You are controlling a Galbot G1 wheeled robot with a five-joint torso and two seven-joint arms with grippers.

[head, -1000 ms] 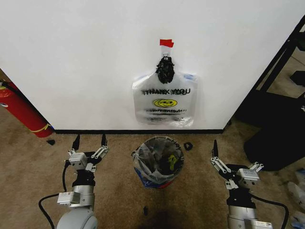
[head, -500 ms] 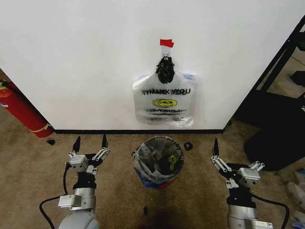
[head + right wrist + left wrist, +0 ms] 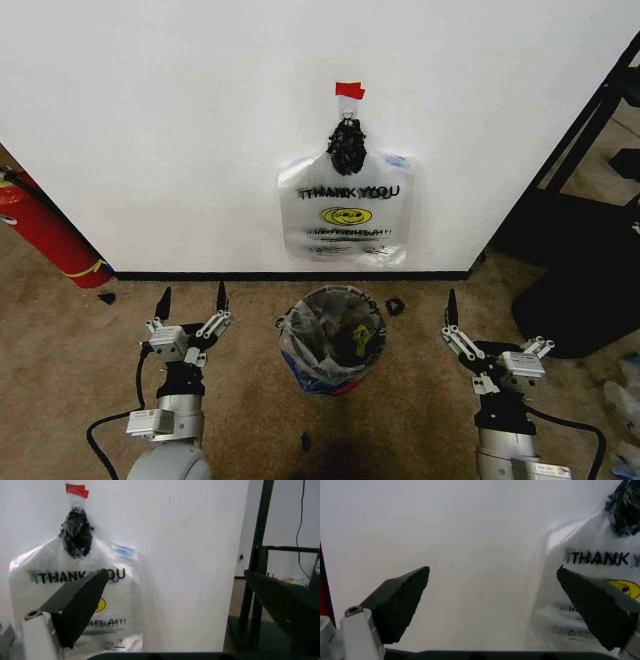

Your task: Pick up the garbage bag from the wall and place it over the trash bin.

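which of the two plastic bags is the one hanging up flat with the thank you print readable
The garbage bag on the wall under the red tape; the other bag is crumpled inside the trash bin.

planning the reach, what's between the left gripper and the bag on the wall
Nothing: in the head view, bare carpet and white wall separate the open left gripper from the hanging garbage bag.

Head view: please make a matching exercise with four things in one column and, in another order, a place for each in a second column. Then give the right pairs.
Things
1. garbage bag
2. trash bin
3. left gripper
4. red tape strip

Places
A. on the wall, just above the black knot
B. on the carpet, directly below the bag
C. hanging flat against the wall
D. high over the carpet, on the robot's left of the bin

Pairs: 1-C, 2-B, 3-D, 4-A
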